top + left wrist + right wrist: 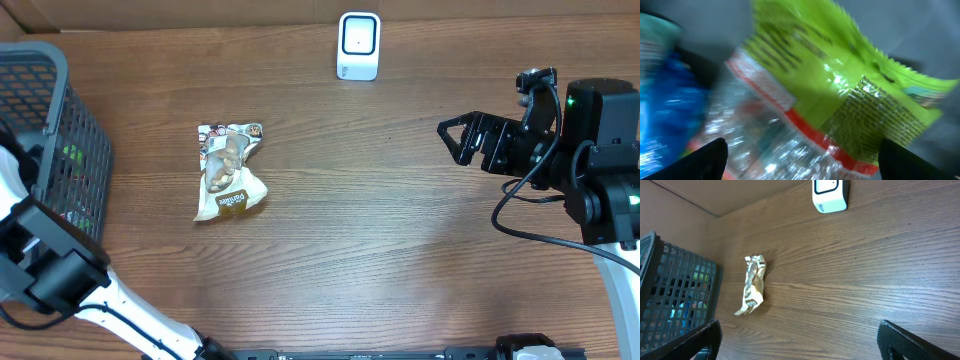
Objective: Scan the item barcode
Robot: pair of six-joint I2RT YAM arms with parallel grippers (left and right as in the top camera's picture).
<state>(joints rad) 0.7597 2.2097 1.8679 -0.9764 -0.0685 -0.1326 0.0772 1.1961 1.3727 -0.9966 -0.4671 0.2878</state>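
On the table (350, 250), snack packet (230, 172) lengthwise front-to-back, left tool (802, 165) parted, right tool (450, 140) parted

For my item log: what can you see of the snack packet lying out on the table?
The snack packet is a small, crinkled pouch of shiny film, white and tan, with a food picture printed on it. It lies flat and slightly twisted on the wooden table, between the basket and the white scanner. Only the table touches it.
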